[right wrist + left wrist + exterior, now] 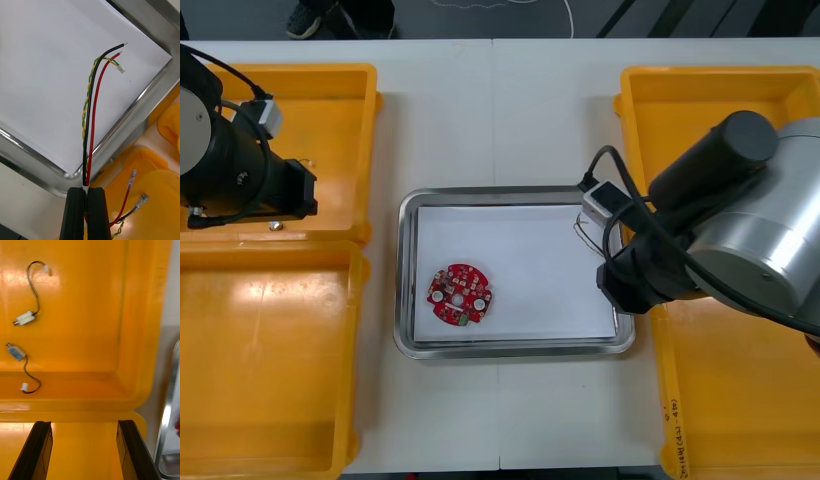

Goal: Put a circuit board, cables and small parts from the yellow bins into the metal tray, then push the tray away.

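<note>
A round red circuit board [460, 295] lies in the white-lined metal tray [515, 345], near its left side. My right gripper [86, 189] is shut on a red and yellow cable [92, 112] with a black strand. It hangs at the tray's right rim [150, 93], and the cable's free ends reach out over the white inside. The cable's other ends [132, 179] trail behind the fingers over a yellow bin. My left gripper [84, 422] stands open above the far left bin [93, 315]. Beyond its fingers lie two small metal parts [24, 318] [15, 351] with thin black wires.
Two yellow bins flank the tray on each side: far left [330, 100], near left [270, 360], far right [680, 100], near right [730, 420]. The right arm [740, 230] spans the right bins. The left arm [240, 175] hangs over the far left bin.
</note>
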